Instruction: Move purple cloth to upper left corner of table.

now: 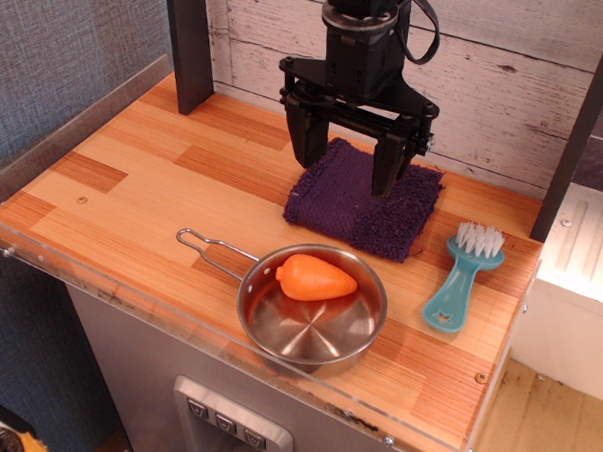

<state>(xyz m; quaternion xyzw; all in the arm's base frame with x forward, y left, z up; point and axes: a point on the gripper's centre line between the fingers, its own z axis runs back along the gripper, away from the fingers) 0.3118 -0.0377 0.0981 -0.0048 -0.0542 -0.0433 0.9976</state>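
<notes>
The purple cloth (366, 204) lies flat on the wooden table (133, 189), toward the back right, just behind the steel pan. My black gripper (348, 165) hangs right over the cloth's back half. Its two fingers are spread wide apart, one (310, 146) over the cloth's left edge and one (389, 168) over its middle. The jaws are open and hold nothing. I cannot tell whether the fingertips touch the cloth. The arm hides the cloth's far edge.
A steel pan (313, 309) with an orange toy carrot (315, 278) stands at the front, its handle pointing left. A teal brush (462, 278) lies at the right. A dark post (189, 46) stands at the back left corner. A clear acrylic rim (70, 261) edges the table.
</notes>
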